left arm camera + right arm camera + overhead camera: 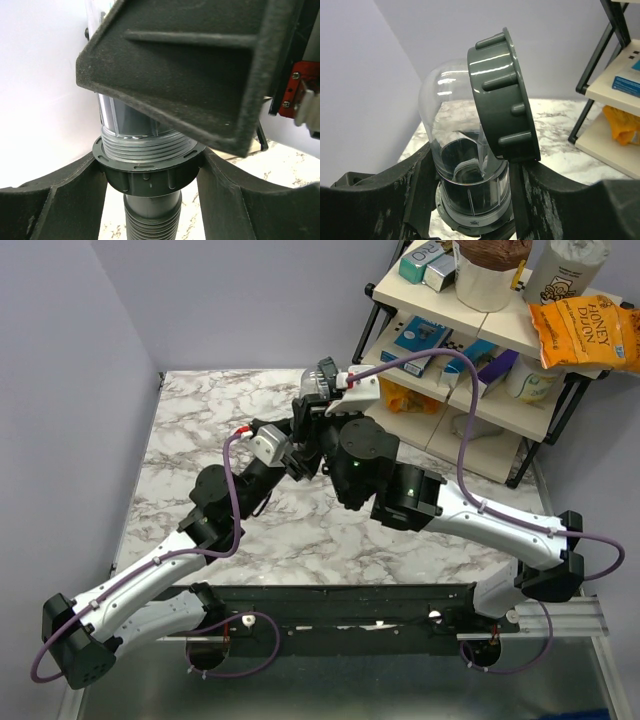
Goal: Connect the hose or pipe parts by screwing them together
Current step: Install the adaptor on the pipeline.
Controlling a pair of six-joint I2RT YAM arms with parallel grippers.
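In the left wrist view my left gripper (150,167) is shut on the dark collar nut (150,179) at the top of the black ribbed hose (152,222). The fitting's grey threaded end piece (145,147) sits in that nut, with several threads showing. My right gripper (472,175) is shut on the fitting (445,100), around its clear domed body; a grey collar nut (502,95) stands on its side branch. The hose's collar nut (470,227) shows below the fitting. From above, both grippers meet over the table's middle, the left (300,435) under the right (330,400); the hose is hidden there.
A marble table (190,440) lies under both arms. A shelf rack (480,370) with boxes and snack bags stands at the back right, also in the right wrist view (615,85). Purple cables (460,430) loop off both arms. Walls close the left and back.
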